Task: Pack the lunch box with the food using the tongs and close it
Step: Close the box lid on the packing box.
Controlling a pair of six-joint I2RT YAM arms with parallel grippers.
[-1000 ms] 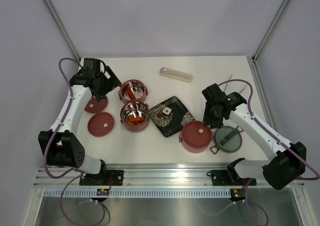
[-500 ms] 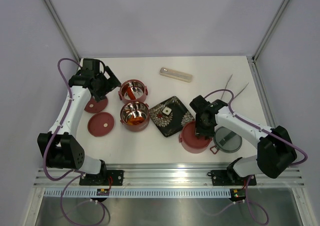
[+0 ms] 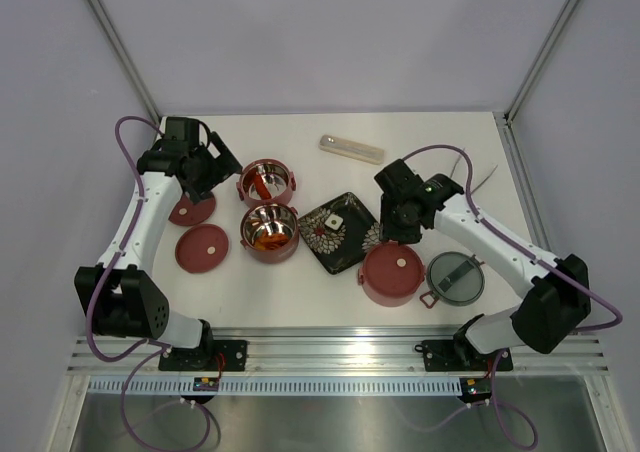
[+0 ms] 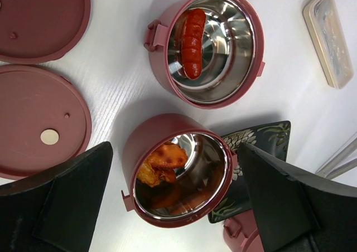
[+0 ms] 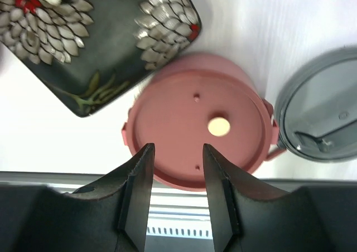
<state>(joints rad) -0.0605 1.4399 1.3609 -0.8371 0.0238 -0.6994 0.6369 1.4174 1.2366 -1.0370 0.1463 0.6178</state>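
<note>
Hovering the right gripper [image 5: 175, 179], jaws narrowly parted and gripping nothing, over the lidded bowl [image 5: 167, 118] near the worktop's front edge, grey top lid [image 3: 455, 278] just beside it. Pointing the left gripper [image 4: 173, 151], spread wide and empty, at two open bowls left of the plate [image 3: 340, 240], with orange chunks [image 4: 162, 163] in the nearer bowl [image 4: 139, 140], a red stick [image 4: 191, 43] in the farther bowl [image 4: 160, 76]. Hiding most of the tongs [image 3: 485, 177] behind the right arm toward the far right corner.

Bright even light from above me, soft shadow beside my bowl [image 4: 139, 146], glare on its steel, plate [image 5: 106, 57] slightly blurred, my near fingers [image 5: 136, 196] dark, soft-focused.
</note>
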